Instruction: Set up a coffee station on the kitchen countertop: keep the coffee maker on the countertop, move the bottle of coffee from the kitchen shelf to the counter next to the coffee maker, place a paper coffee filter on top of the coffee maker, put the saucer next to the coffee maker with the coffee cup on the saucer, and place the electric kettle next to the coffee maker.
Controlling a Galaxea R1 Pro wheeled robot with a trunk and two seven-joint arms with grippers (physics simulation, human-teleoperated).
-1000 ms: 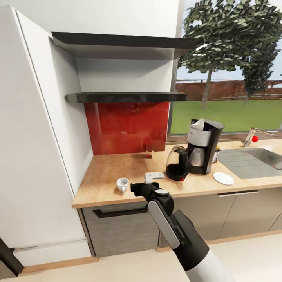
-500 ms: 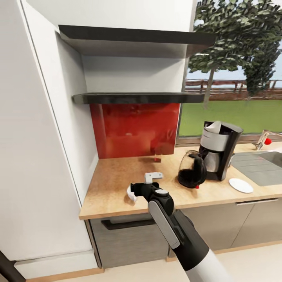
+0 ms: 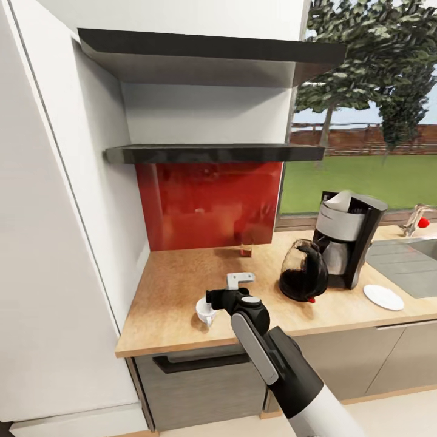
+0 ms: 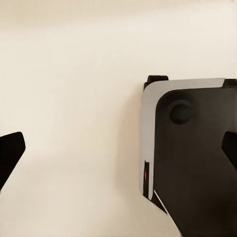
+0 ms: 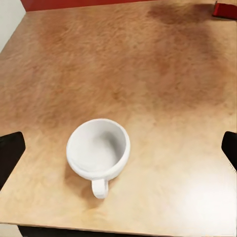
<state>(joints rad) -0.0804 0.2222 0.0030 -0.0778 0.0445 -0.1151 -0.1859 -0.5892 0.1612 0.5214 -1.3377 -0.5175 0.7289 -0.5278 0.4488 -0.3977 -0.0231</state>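
- While the right gripper (image 3: 213, 298) hovers just above the coffee cup (image 5: 98, 150), its jaws stand wide open, one dark fingertip (image 5: 11, 153) showing at each side of the right wrist view with the cup between them; nothing is gripped.
- Standing upright and empty, the cup sits on the countertop (image 3: 176, 285) near its front edge, handle turned toward the camera on the wrist.
- Off to the robot's right, well apart from the cup, the saucer (image 3: 383, 297) lies bare beside the coffee maker (image 3: 349, 238), so the cup-on-saucer step is not done.
- Beside the coffee maker's other flank the electric kettle (image 3: 303, 271) is touching or nearly touching it, which looks like that step is finished.
- On top of the coffee maker a pale pointed shape shows, likely the paper filter (image 3: 341, 201) already in place.
- I cannot find the bottle of coffee; the lower shelf (image 3: 212, 152) shows only its dark edge, and anything behind the coffee maker is hidden.
- As for the left gripper (image 4: 118, 150), its dark tips sit far apart at the edges of its wrist view, open and empty, over a pale floor (image 4: 74, 74) and part of the robot's own body (image 4: 187, 148).
- By my judgement, what is left is to close on the cup, carry it over, and set it on the saucer.
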